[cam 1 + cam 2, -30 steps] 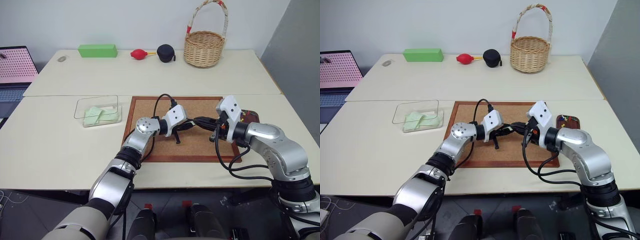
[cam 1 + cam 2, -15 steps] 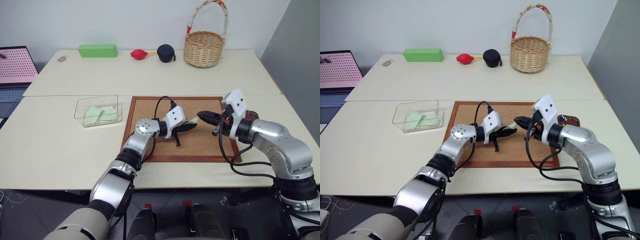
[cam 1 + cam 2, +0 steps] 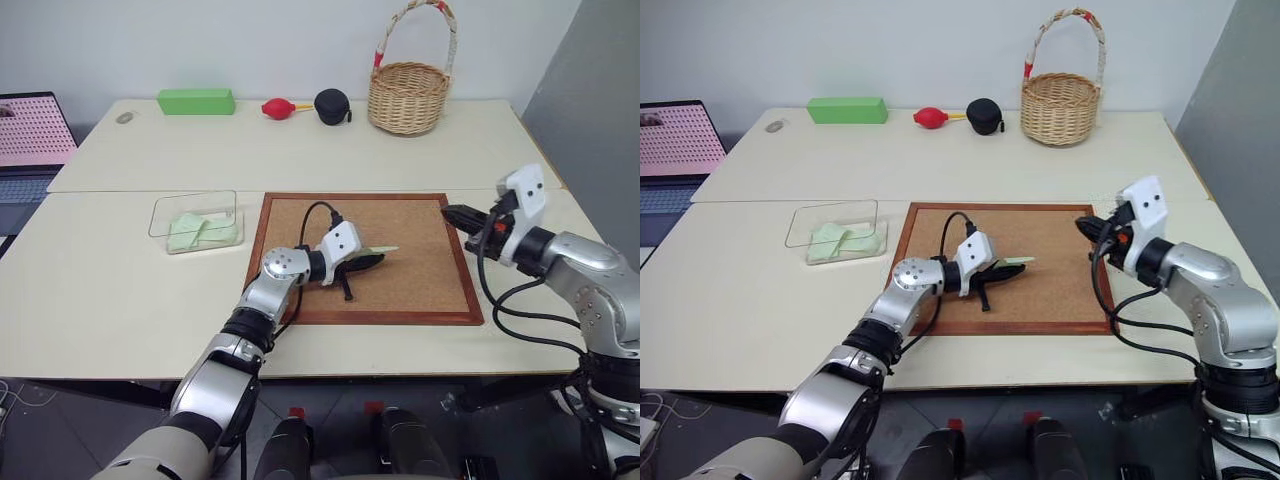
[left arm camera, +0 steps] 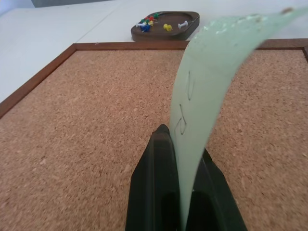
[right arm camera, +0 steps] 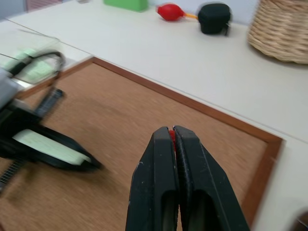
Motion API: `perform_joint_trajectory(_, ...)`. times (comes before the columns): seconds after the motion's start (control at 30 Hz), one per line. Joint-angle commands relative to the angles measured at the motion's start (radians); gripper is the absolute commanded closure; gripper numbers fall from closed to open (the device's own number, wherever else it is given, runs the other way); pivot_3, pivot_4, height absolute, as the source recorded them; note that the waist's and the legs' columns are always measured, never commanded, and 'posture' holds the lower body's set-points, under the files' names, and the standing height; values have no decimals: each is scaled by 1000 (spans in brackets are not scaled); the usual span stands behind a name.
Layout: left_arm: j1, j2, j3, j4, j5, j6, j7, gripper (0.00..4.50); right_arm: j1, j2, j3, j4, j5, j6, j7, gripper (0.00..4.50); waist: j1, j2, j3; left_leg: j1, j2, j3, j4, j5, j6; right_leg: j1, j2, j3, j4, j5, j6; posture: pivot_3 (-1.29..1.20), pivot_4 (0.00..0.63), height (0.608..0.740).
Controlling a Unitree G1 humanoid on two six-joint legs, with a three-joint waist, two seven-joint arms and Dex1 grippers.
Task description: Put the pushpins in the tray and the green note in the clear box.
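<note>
My left gripper [image 3: 372, 259] is shut on the green note [image 4: 211, 82], a pale green slip that curves up from between its fingers low over the cork board [image 3: 410, 285]. At the board's right edge, my right gripper [image 3: 447, 211] hangs shut on a red pushpin [image 5: 171, 135], which shows as a red speck between the fingertips. The dark brown tray [image 4: 192, 21] lies just past the board's corner and holds several coloured pushpins [image 4: 153, 21]. The clear box [image 3: 190, 195] stands left of the board with green slips inside.
A wicker basket [image 3: 407, 95], a green block [image 3: 195, 101], a red bulb [image 3: 277, 107] and a black pouch [image 3: 331, 105] stand along the far table. A laptop [image 3: 30, 140] sits at the far left. Bare tabletop lies around the clear box.
My right gripper has pulled away from the left one, moving right from mid-board to the board's right edge. The left gripper has stayed nearly in place with the note.
</note>
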Motion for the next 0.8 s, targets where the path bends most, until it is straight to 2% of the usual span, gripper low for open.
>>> perform_joint_trajectory(0.03, 31, 29, 19, -133, -27, 45, -3, 4472, 17, -55, 18, 122, -132, -124, -32, 4500, -1, 0, 0, 0, 0, 0, 0, 0, 0, 0, 0, 0, 0, 0, 0, 0, 150, 740)
perform_joint_trajectory(0.13, 57, 46, 12, -200, -31, 77, 6, 4472, -13, -56, 62, 272, -222, -207, -66, 4500, -5, 0, 0, 1, 0, 1, 0, 0, 0, 0, 0, 1, 1, 0, 0, 0, 150, 740)
perform_joint_trajectory(0.33, 77, 58, 5, -251, -21, 102, 27, 4472, -112, -26, 113, 498, -303, -320, -78, 4500, -10, 0, 0, 2, 1, 2, 0, 0, 0, 0, 1, 2, 2, 0, 0, 0, 150, 740)
perform_joint_trajectory(0.5, 85, 62, 3, -272, -20, 113, 42, 4500, -167, -10, 117, 605, -325, -361, -70, 3477, -7, 0, 0, 1, 0, 1, 0, 0, 0, 0, 1, 2, 1, 0, 0, 0, 150, 740)
perform_joint_trajectory(0.73, 90, 67, 1, -278, -21, 117, 49, 4500, -187, 0, 98, 605, -316, -364, -61, 2170, -5, 0, 0, 1, 0, 2, 0, 0, 0, 0, 1, 2, 1, 0, 0, 0, 150, 740)
perform_joint_trajectory(0.8, 87, 67, 2, -273, -21, 116, 50, 4500, -186, -1, 90, 597, -310, -359, -60, 2170, -5, 0, 0, 2, 0, 2, 0, 0, 0, 0, 1, 2, 1, 0, 0, 0, 150, 740)
